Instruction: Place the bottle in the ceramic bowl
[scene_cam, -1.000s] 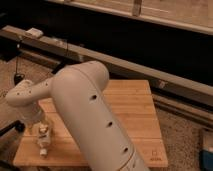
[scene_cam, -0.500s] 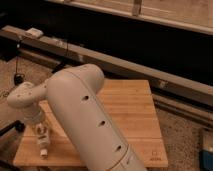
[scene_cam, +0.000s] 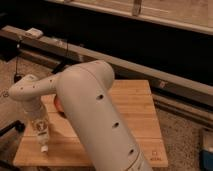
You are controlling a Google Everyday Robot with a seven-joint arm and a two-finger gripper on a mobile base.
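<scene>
The big white arm (scene_cam: 95,115) fills the middle of the view. It rises from the bottom edge, bends at a fat round elbow, and reaches out to the left. There are small dark holes along its side.

Under the arm is a wooden table (scene_cam: 135,110). Its top is made of light planks. The arm hides much of the table's middle and left part.

Behind the table, a long grey rail (scene_cam: 150,70) runs across the room from upper left to lower right. A small white box (scene_cam: 34,32) sits on it near the left end. The floor (scene_cam: 180,125) to the right of the table is speckled grey. Something blue (scene_cam: 207,150) shows at the right edge.

The bowl (scene_cam: 58,105) is on the left part of the table. Only a small orange-red bit of it peeks out from behind the arm.

The bottle (scene_cam: 41,132) is on the left side of the table, near the front corner and just left of the bowl. It is not in the bowl. The gripper is pale and slim, with its whitish tip (scene_cam: 44,148) pointing down toward the front edge.

The gripper (scene_cam: 35,114) is at the end of the arm, right at the top of the bottle. One cannot tell if the gripper is open or closed on the bottle.
</scene>
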